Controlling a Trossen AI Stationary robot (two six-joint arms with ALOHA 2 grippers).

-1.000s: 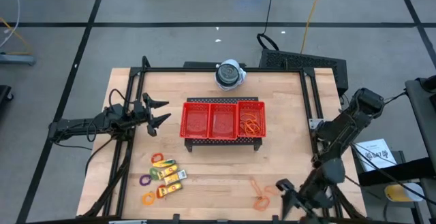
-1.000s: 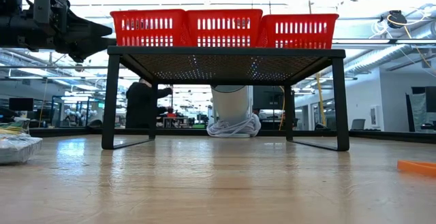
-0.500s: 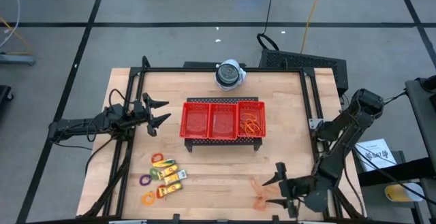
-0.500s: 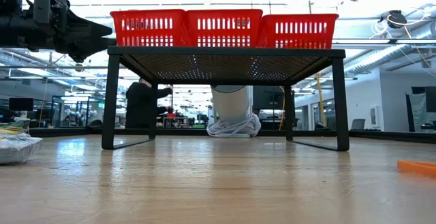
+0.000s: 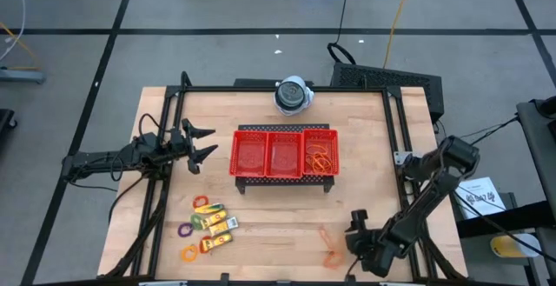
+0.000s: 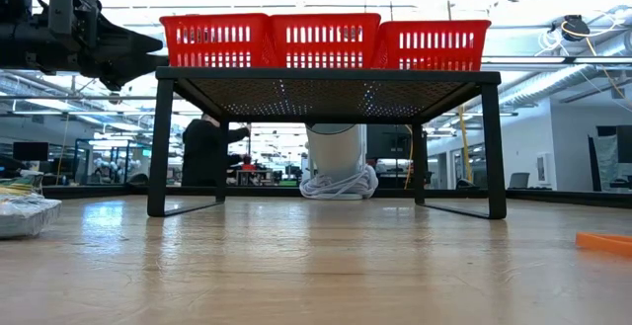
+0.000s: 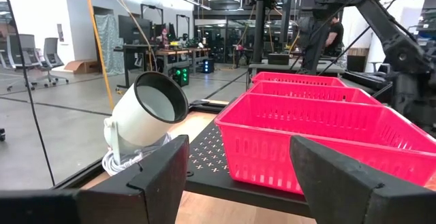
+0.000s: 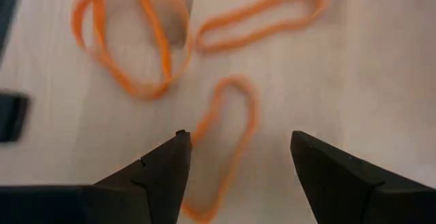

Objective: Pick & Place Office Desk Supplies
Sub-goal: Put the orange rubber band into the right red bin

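Observation:
Several thin orange rubber bands [image 5: 331, 248] lie flat on the wood near the table's front edge, right of centre. My right gripper [image 5: 353, 236] hangs over them, tipped steeply down and open. In its wrist view the fingers stand on either side of one long band [image 8: 225, 139], clear of it, with a doubled loop [image 8: 129, 40] and another band [image 8: 262, 16] beyond. More bands [image 5: 319, 159] lie in the red tray's [image 5: 284, 133] right compartment. Yellow packets [image 5: 217, 223] and small coloured rings [image 5: 186, 230] lie at the front left. My left gripper [image 5: 198, 144] waits open, left of the tray.
The red tray stands on a black raised stand [image 6: 326, 76] at mid-table. A round white-grey device [image 5: 294, 95] sits at the far edge behind it. Black frame rails [image 5: 161, 190] run along both table sides. Bare wood lies between the packets and the loose bands.
My right gripper has come down toward the loose rubber bands near the front edge, tipping from roughly level to steeply downward and rolling about its own axis. Its fingers have stayed open. The bands have not moved.

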